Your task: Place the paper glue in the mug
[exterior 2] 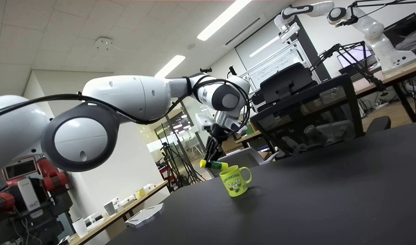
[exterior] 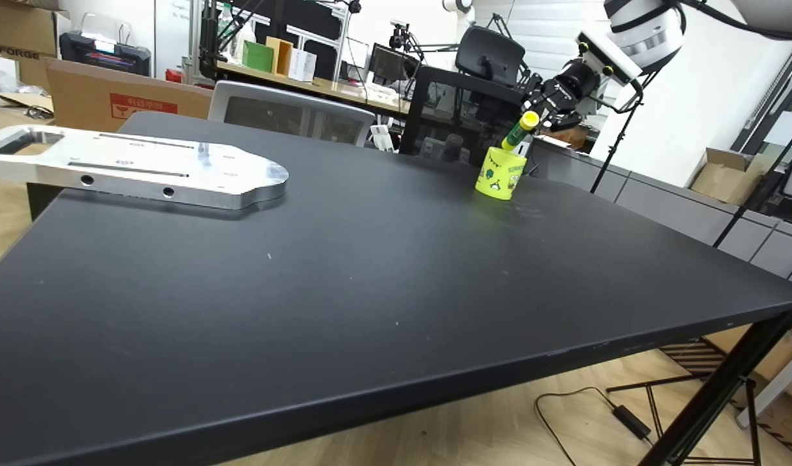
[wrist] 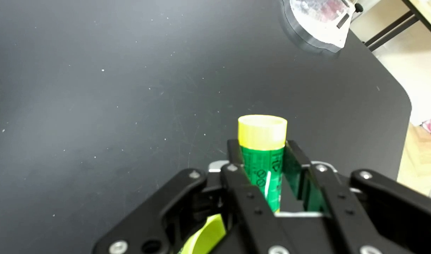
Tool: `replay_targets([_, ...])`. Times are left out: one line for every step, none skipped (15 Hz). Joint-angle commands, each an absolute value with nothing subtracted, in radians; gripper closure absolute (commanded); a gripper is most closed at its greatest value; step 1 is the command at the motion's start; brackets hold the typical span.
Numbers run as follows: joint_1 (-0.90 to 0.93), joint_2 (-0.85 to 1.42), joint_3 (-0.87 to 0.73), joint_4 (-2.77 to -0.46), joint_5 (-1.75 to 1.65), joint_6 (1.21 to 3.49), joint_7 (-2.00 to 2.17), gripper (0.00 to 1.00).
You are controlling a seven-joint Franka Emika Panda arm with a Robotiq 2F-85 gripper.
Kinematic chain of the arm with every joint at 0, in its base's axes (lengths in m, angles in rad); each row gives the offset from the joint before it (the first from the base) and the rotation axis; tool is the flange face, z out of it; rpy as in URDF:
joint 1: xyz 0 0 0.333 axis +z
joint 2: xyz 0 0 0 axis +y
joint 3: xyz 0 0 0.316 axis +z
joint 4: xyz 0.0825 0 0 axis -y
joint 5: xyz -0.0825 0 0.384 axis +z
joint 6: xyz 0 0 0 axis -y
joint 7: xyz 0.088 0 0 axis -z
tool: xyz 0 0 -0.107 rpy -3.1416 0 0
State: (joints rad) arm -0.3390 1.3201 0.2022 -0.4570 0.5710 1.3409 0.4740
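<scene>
Across the bottom of the wrist view, the gripper [wrist: 262, 150] stands with its two black fingers [wrist: 248, 197] one stick's width apart, the paper glue [wrist: 262, 169] pinched between their tips. One finger covers the left side of the stick there; the other meets it just below the yellow end, and lower down a dark gap shows beside the green, printed barrel. Both ends of the stick are yellow.

Seen in both exterior views, the glue slants over the mug [exterior: 501, 175] — its lower end right at the rim, on the side away from the handle [exterior 2: 246, 175]. Whether that end touches the rim or has dipped inside cannot be told. Lime yellow-green, with lettering and small cartoon figures, the mug stands upright on the black table [exterior: 344, 310]; the wrist view gives only a curved piece of it, low and left behind the gripper.

Above all this the white arm [exterior 2: 126, 95] reaches in from the side of an exterior view, a black cable [exterior 2: 54, 97] strung along it. Well apart from the mug, a silvery metal plate [exterior: 136, 165] lies by the table's edge, its cut-out end reaching past it. Beyond the table are a grey chair [exterior: 272, 116] and a dark mesh chair [exterior 2: 306, 115]; farther off, a second white arm [exterior 2: 371, 30] is mounted on a desk [exterior 2: 386, 77], and a red and black robot [exterior 2: 31, 197] — partly out of frame — stands across the room.
</scene>
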Motion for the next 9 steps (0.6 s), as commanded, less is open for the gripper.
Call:
replay_targets([-0.348, 1.364, 0.224, -0.395, 0.594, 1.331, 0.538, 0.91])
replay_targets([-0.35, 1.368, 0.224, -0.395, 0.597, 1.331, 0.541, 0.91])
replay_targets([-0.351, 1.371, 0.224, -0.395, 0.599, 1.333, 0.545, 0.91])
replay_targets([-0.353, 1.376, 0.223, -0.395, 0.603, 1.338, 0.549, 0.91])
replay_targets([-0.355, 1.379, 0.222, -0.394, 0.608, 1.342, 0.552, 0.91])
replay_targets([-0.357, 1.382, 0.221, -0.392, 0.611, 1.351, 0.555, 0.91])
replay_targets([-0.358, 1.385, 0.22, -0.39, 0.611, 1.363, 0.557, 0.91])
replay_targets([-0.358, 1.388, 0.218, -0.388, 0.609, 1.378, 0.558, 0.91])
replay_targets([-0.36, 1.39, 0.218, -0.388, 0.609, 1.386, 0.561, 0.91])
